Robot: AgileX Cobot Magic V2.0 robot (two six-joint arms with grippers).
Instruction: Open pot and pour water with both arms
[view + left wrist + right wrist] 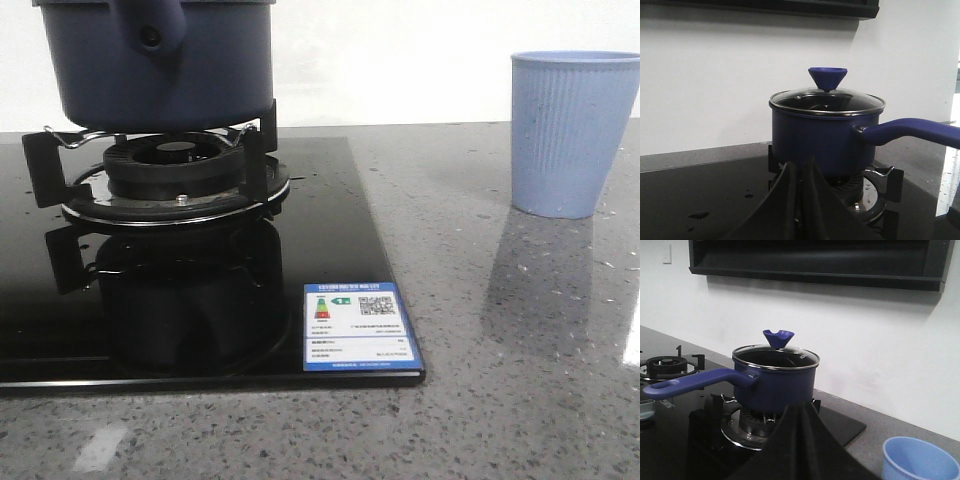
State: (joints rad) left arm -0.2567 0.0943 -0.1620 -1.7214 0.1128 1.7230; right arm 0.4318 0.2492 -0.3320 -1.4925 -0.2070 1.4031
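Left hand [801, 200] narrow, right hand [799, 440] closed — both empty, off lidded pot [825, 145].

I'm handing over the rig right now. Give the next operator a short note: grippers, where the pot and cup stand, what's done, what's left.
Left gripper: fingers together, empty, facing the pot.
Right gripper: fingers together, empty.
Dark navy-blue round pot sits on the gas burner, its glass lid with blue knob on.
Light blue ribbed cup stands upright on the grey counter, right of the hob.
Done: nothing yet.
Left: lift lid, grasp the cup, pour into pot.
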